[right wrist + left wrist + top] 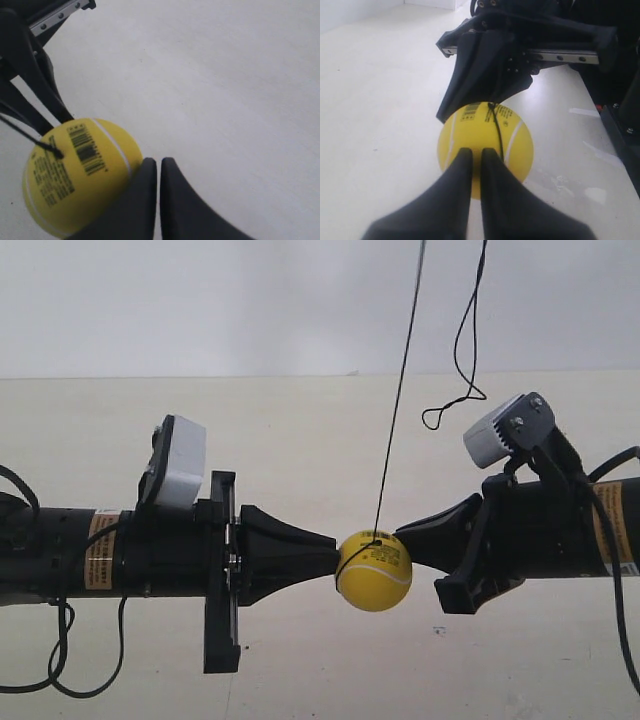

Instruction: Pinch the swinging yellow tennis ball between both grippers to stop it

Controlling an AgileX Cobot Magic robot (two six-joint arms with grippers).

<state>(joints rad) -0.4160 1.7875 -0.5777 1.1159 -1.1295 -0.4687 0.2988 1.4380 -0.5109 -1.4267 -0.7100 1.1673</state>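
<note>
The yellow tennis ball [374,572] hangs on a thin black string [400,390] between two black beak-like grippers. The tip of the arm at the exterior view's left [330,548] presses on one side of the ball, and the tip of the arm at the exterior view's right [402,538] touches its upper other side. In the left wrist view my left gripper [474,152] is shut, its tips square against the ball [470,127]. My right gripper [156,162] is shut too, and one jaw rests against the edge of the ball [75,175], whose barcode sticker [87,147] faces this camera.
A loose black cable [460,360] dangles above the arm at the exterior view's right. White-grey cameras [180,465] [505,430] sit on top of both arms. Below lies a pale cream table surface [300,680], with a white wall [200,300] behind.
</note>
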